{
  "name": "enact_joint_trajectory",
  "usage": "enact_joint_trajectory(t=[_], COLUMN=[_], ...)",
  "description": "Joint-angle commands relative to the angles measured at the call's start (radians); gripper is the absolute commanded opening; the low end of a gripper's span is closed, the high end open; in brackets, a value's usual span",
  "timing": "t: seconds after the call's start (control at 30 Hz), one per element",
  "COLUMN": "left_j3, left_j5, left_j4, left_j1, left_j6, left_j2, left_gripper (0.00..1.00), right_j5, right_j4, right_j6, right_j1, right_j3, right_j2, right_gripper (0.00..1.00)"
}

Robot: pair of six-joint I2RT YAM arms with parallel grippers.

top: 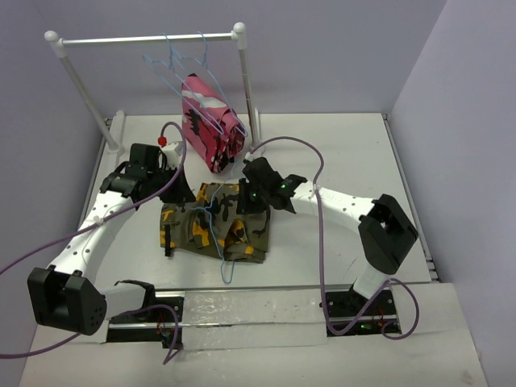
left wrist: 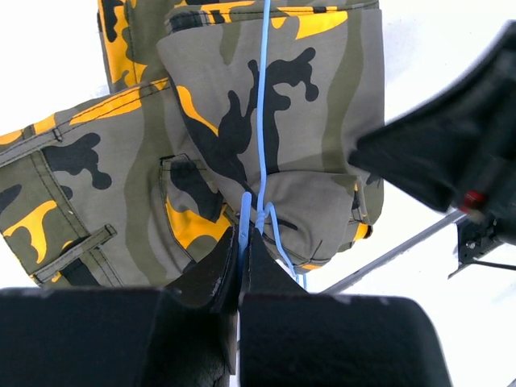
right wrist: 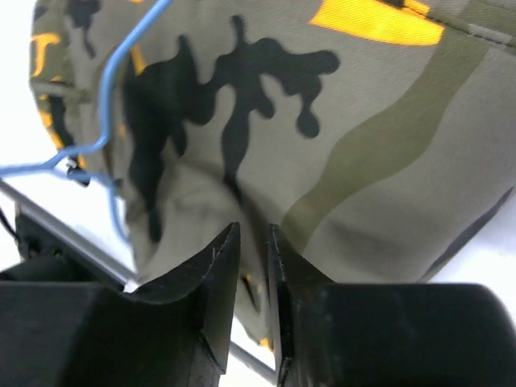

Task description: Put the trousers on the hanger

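Filling most of the overhead view, the white tabletop [top: 339, 145] carries a white rail stand [top: 145, 39] along its far edge. The trousers [top: 242, 230] lie folded and rumpled at the middle of the tabletop, between the two arms and a little toward the near edge. A pink camouflage garment [top: 210, 121] hangs from the rail's right half, with spare blue hangers [top: 173, 64] bunched beside it on the bar.

The left gripper [left wrist: 242, 242] reaches in from the left side, over the far left part of the trousers. Its fingers are clamped together on the wire of the hanger [left wrist: 263, 97]. The right gripper [right wrist: 251, 238] sits at the trousers' far right corner, its fingers drawn to a thin slit and holding nothing above the olive cloth.

The hanger is held partly raised over the trousers, one thin wire running across the camouflage and its hook pointing toward the near edge.
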Motion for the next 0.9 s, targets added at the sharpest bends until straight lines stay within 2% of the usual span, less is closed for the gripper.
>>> enact_joint_trajectory(t=[0.0, 0.13, 0.33, 0.7, 0.87], left_j3=[0.026, 0.038, 0.084, 0.139, 0.143], left_j5=[0.057, 0.096, 0.134, 0.185, 0.203], left_j4=[0.035, 0.041, 0.041, 0.048, 0.049], left_j1=[-0.002, -0.004, -0.005, -0.007, -0.007], left_j6=[-0.003, -0.019, -0.055, -0.130, -0.139], left_j2=[-0.011, -0.005, 0.016, 0.046, 0.050], left_gripper=[0.00, 0.00, 0.00, 0.00, 0.00], right_j5=[0.002, -0.088, -0.248, -0.273, -0.247], right_j4=[0.052, 0.119, 0.225, 0.160, 0.174], right_j6=[0.011, 0.034, 0.077, 0.054, 0.102], right_j1=[-0.003, 0.005, 0.078, 0.103, 0.088], right_j3=[0.034, -0.048, -0.093, 0.163, 0.187], right_j2=[0.037, 0.031, 0.019, 0.247, 0.309], right_gripper=[0.21, 0.08, 0.01, 0.00, 0.00])
